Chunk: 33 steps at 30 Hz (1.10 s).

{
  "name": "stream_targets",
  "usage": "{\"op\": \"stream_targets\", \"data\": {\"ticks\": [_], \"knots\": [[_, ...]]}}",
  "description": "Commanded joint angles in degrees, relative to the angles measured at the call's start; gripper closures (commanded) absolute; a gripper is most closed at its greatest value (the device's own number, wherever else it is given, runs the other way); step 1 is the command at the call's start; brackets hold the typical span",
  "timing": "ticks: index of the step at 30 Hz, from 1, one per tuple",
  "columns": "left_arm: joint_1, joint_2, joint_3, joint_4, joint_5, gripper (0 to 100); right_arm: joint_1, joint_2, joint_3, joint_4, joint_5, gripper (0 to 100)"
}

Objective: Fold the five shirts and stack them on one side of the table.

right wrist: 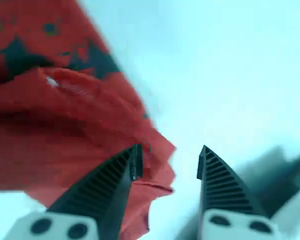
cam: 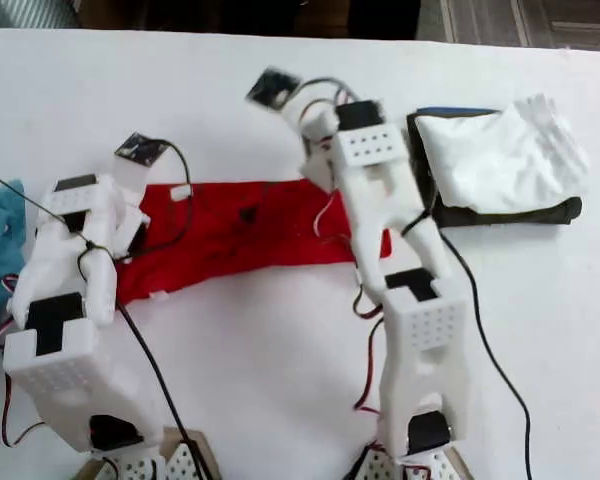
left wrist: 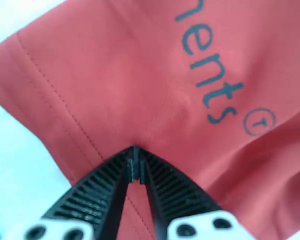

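Observation:
A red shirt (cam: 240, 235) lies folded into a long band across the middle of the white table (cam: 280, 350). My left gripper (left wrist: 135, 167) is shut on the red shirt (left wrist: 155, 90) near a stitched hem, beside its teal lettering. The left arm (cam: 80, 230) stands over the band's left end. My right gripper (right wrist: 169, 161) is open at the band's right end. A rumpled corner of the red shirt (right wrist: 65, 130) lies against one of its fingers (right wrist: 125, 170). The right arm (cam: 380, 190) covers that end from above.
A folded white shirt (cam: 500, 155) rests on a dark folded one (cam: 510, 212) at the back right. A teal shirt (cam: 0, 235) lies bunched at the table's left edge. Cables (cam: 155, 380) trail over the front of the table between the arm bases.

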Motion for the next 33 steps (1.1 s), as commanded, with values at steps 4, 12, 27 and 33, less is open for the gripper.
{"op": "stream_targets", "data": {"ticks": [4, 12, 27, 33], "knots": [[0.1, -1.0, 0.0, -1.7, 0.4, 97, 1.5, -1.5, -9.8, 12.0, -4.0, 87.9], [0.1, -1.0, 0.0, -1.7, 0.4, 97, -1.7, -7.7, -4.0, 22.9, -3.7, 97.7], [0.1, -1.0, 0.0, -1.7, 0.4, 97, -8.1, -15.2, 25.7, 0.7, -5.2, 97.7], [0.1, -1.0, 0.0, -1.7, 0.4, 97, -8.4, -14.3, 26.0, -9.5, -11.0, 97.7]]}}
